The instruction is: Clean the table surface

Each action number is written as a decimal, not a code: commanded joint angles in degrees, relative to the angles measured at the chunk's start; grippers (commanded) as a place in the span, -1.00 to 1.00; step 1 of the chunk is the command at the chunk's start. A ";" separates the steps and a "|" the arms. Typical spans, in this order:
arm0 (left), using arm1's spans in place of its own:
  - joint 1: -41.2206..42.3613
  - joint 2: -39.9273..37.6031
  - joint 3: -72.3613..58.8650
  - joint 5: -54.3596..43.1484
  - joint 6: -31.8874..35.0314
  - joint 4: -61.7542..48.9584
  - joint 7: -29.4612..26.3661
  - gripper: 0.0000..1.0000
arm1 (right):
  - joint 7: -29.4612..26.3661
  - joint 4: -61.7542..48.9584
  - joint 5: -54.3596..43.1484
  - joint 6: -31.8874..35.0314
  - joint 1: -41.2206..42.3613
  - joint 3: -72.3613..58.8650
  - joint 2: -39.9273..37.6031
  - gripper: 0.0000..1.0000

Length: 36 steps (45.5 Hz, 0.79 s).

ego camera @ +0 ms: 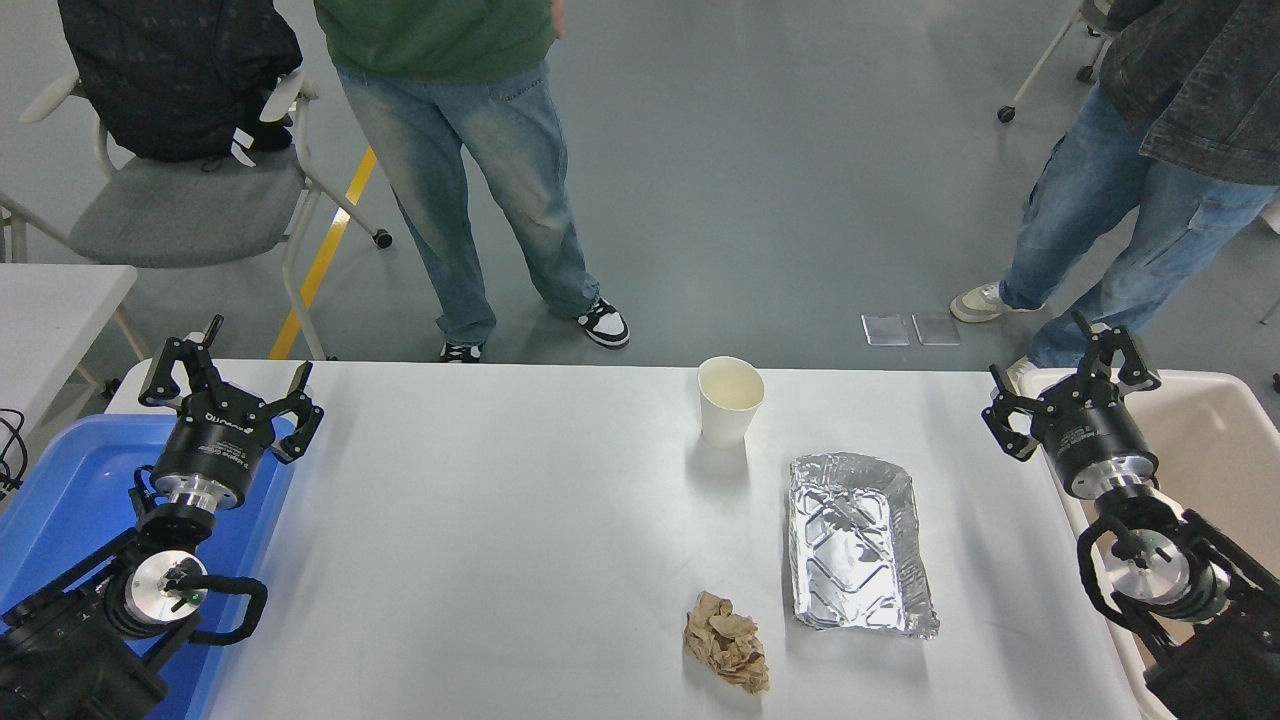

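Table surface: white, spanning the middle between a blue bin and a beige bin. On it, right of centre: paper cup, upright; foil tray, near side of cup; crumpled brown paper, nearest. Left gripper over the table's left edge, right gripper over its right edge, both with fingers spread wide, empty.

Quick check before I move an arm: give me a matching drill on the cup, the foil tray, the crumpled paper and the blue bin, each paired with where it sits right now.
Things:
1. paper cup
2. foil tray
3. crumpled brown paper
4. blue bin

Places:
A. off the table's left end, under the left arm
B. near edge of the table surface, left of the tray's near end
C. upright near the far edge
D. lying right of centre, lengthwise toward the robot

Pairs: 1-C, 2-D, 3-B, 4-A
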 commanded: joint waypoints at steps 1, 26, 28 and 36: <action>0.00 0.00 0.00 0.00 0.00 0.00 -0.01 0.98 | 0.09 0.23 0.00 0.11 0.19 0.26 -0.56 1.00; 0.00 0.00 -0.09 0.00 0.00 0.00 0.08 0.98 | 0.01 0.05 4.57 0.20 0.19 -0.27 -2.49 1.00; 0.00 0.00 -0.09 0.00 0.00 0.00 -0.01 0.98 | 0.09 0.05 4.57 0.20 0.19 -0.36 -2.41 1.00; 0.00 0.00 -0.09 0.00 -0.08 0.00 -0.01 0.98 | 0.09 -0.12 4.31 0.11 0.80 -0.53 -2.32 1.00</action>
